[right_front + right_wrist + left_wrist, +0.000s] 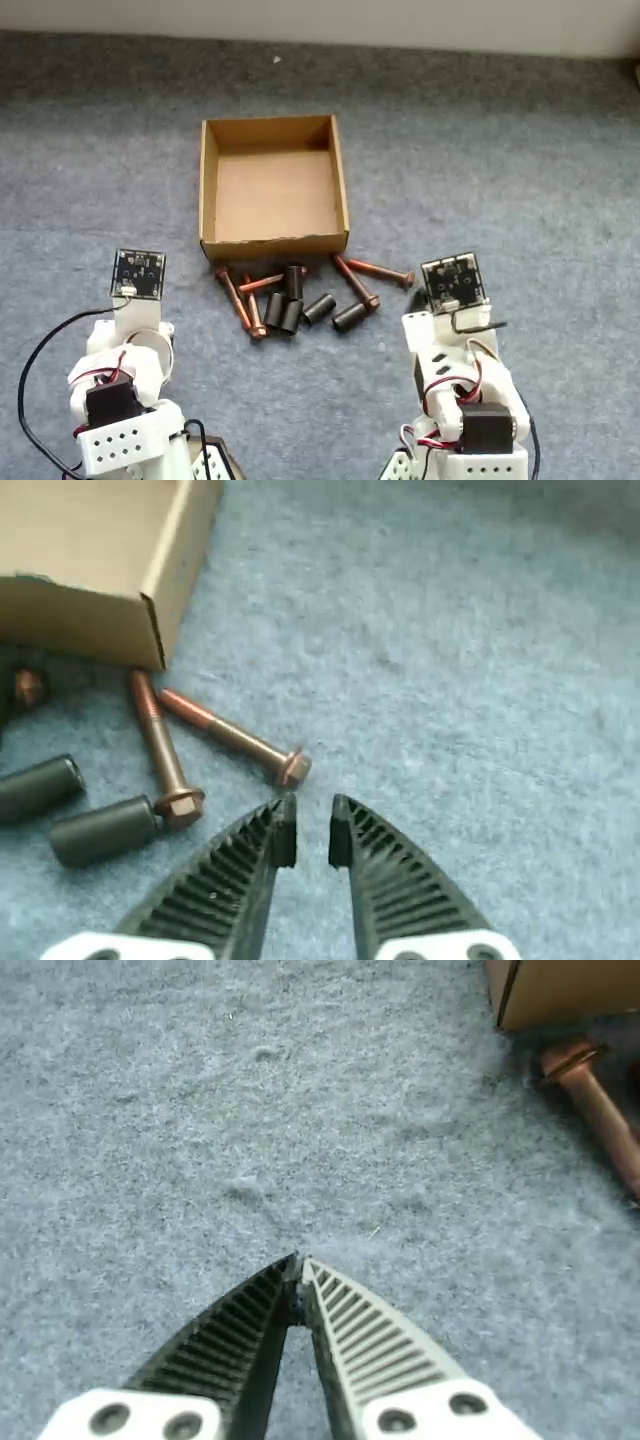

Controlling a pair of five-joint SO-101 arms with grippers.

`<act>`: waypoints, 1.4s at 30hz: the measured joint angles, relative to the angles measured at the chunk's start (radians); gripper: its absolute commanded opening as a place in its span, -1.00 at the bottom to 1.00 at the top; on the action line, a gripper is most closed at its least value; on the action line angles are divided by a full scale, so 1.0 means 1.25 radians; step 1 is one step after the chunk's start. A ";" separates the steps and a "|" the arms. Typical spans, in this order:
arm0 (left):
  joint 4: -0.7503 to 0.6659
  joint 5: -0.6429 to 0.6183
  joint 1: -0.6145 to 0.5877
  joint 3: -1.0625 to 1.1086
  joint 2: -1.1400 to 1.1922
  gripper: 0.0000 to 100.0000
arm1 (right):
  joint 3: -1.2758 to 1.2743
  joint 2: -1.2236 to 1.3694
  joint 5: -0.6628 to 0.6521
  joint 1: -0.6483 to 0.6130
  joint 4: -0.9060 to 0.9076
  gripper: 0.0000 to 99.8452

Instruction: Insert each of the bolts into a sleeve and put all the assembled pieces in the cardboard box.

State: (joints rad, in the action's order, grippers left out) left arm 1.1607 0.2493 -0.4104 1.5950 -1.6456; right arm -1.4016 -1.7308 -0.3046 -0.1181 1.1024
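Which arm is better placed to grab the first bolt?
Right. The right gripper sits just short of the nearest bolt, fingers slightly apart. The left gripper is shut over carpet, farther from its closest bolt.

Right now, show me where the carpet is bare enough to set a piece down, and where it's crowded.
Bare: the carpet left of the cardboard box, ahead of the left end effector; the stretch right of the box; the box floor. Crowded: in front of the box, where bolts and sleeves lie.
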 measured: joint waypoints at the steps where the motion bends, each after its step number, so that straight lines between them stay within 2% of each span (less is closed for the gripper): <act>1: 0.002 0.000 0.000 0.000 0.000 -0.97 | 0.033 0.038 0.012 -0.022 0.010 -0.86; 6: 0.005 0.000 0.000 0.000 0.000 -0.97 | 0.226 0.274 0.139 -0.141 0.049 -0.86; 13: 0.005 0.000 0.000 0.000 0.000 -0.97 | 0.374 0.609 0.408 -0.264 0.017 -0.85; 17: 0.005 0.000 0.000 0.000 0.000 -0.97 | 0.385 0.763 0.502 -0.279 -0.015 -0.85; 23: 0.005 0.000 0.000 0.000 0.000 -0.97 | 0.473 0.977 0.664 -0.306 0.017 -0.85; 30: 0.005 0.026 0.000 0.000 0.000 -0.97 | 0.583 1.204 0.762 -0.350 0.041 -0.85; 38: 0.005 0.065 0.000 0.000 0.000 -0.97 | 0.641 1.333 0.805 -0.351 0.041 -0.84; 42: 0.005 0.065 0.000 0.000 0.000 -0.97 | 0.669 1.360 0.806 -0.346 0.041 -0.73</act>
State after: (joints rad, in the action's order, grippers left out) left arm 1.1669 0.3307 -0.4104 1.5950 -1.6456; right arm -0.5654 -0.0307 0.7035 -0.5508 1.1531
